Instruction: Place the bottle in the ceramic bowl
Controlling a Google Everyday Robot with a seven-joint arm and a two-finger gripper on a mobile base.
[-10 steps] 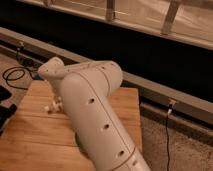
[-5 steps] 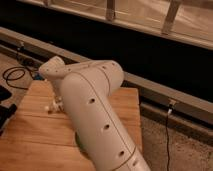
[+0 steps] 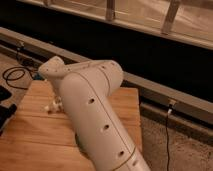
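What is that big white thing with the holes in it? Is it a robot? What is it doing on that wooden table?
Yes, it is part of a robot. The fat white tube is the robot's arm. There are several pictures, and the camera that took them looks down along the arm from very close, which is why the arm looks so huge.

The arm goes up, bends like an elbow, and reaches down to the wooden table. At its far end is the gripper, the pincer it grabs things with. It is on the left side of the arm, just above the table, and only a small pale bit peeks out. I can't tell if it holds anything.

The arm hides much of the table, so I can't make out any bottle or bowl. Behind the table is a long dark wall.
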